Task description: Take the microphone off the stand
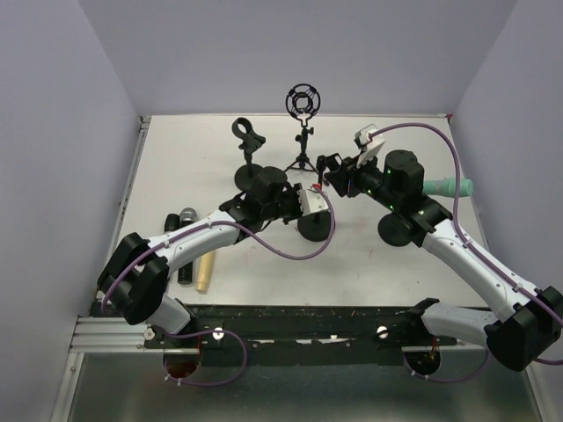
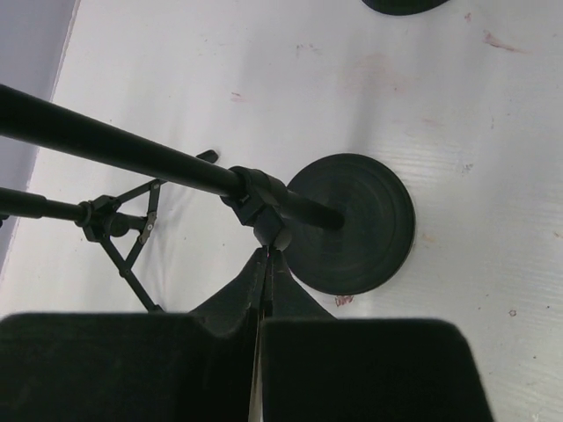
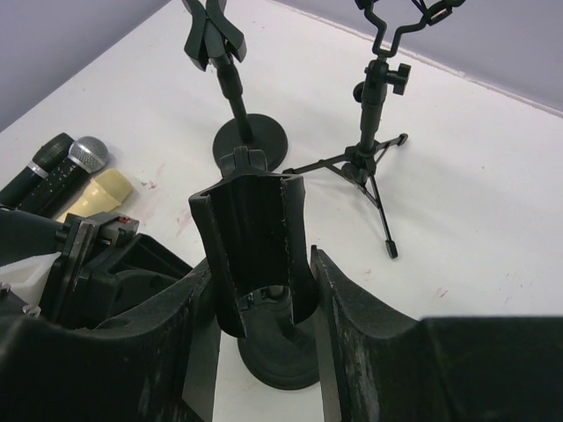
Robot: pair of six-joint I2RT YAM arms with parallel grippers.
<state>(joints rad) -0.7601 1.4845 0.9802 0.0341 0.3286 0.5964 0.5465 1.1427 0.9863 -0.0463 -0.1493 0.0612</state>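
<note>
- The only mic up off the white table [image 1: 369,277] is the smooth teal-handled microphone [image 1: 449,186]. It's over on the right, poking out sideways from behind the right arm. It hangs above a black round disc base [image 1: 396,230], so I'd guess it's parked on that stand. The arm covers the holder though, so can't say for sure.
- The right gripper [image 3: 264,268] has its jaws partly open. They straddle a black U-shaped plastic clip [image 3: 255,220] on the middle black round-base stand [image 3: 277,360], and that clip has nothing in it.
- The left gripper [image 2: 266,255] has its jaws squeezed together with just a hairline between them. The tips sit right up against the collar [image 2: 257,198] on the middle stand's pole. I don't see the pole between them.
- Handling, my take: the mic is a rigid thing, a bit hefty for its size, with a slick tapered barrel that'll slip if pinched lightly.
- I'd grab mid-barrel close to the holder and slide it out along its own length rather than yank it sideways.
- These little stands look tippy, so the base or pole wants bracing.
- Other stuff: a black microphone with a silver mesh head [image 3: 84,158] and a cream-coloured handle [image 3: 101,189] lie on the near left. A small black tripod stand with a ring mount [image 1: 303,101] sits at the far side.
</note>
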